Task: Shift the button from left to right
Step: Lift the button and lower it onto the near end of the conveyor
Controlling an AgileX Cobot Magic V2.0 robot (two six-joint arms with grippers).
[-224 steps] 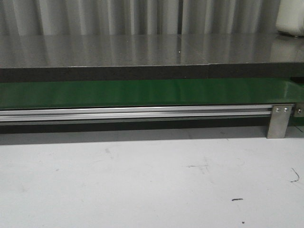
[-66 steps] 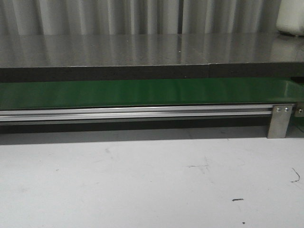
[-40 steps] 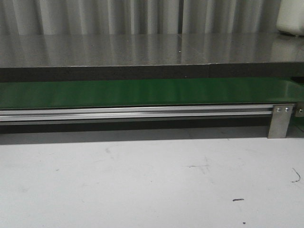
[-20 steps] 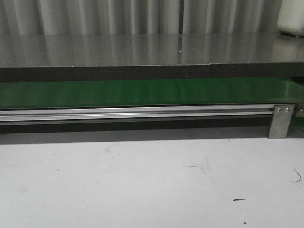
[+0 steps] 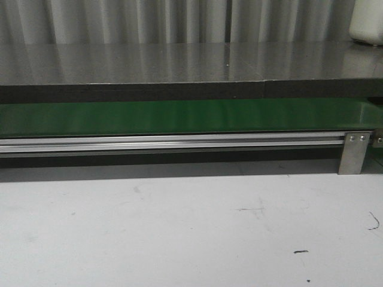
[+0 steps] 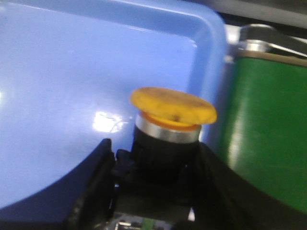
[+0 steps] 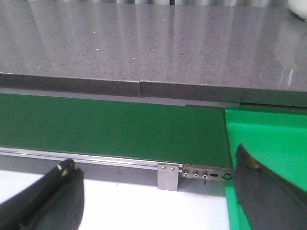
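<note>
The pale grey bench (image 5: 179, 233) runs across the foreground, its top scuffed and marked with small dark specks toward the right. Along its far edge stands the conveyor: a metal rail (image 5: 167, 142) carrying the green belt (image 5: 179, 116), held by a bracket (image 5: 353, 152) resting on the bench at the right. Behind rises a speckled grey counter (image 5: 179, 63).

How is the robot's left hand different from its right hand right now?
The left gripper is shut on the button, its black fingers pressed against the button's dark body; the right gripper is open and holds nothing. The left gripper is over a blue tray, beside the green belt; the right gripper looks out over the green belt and a grey counter. Both have black fingers.
</note>
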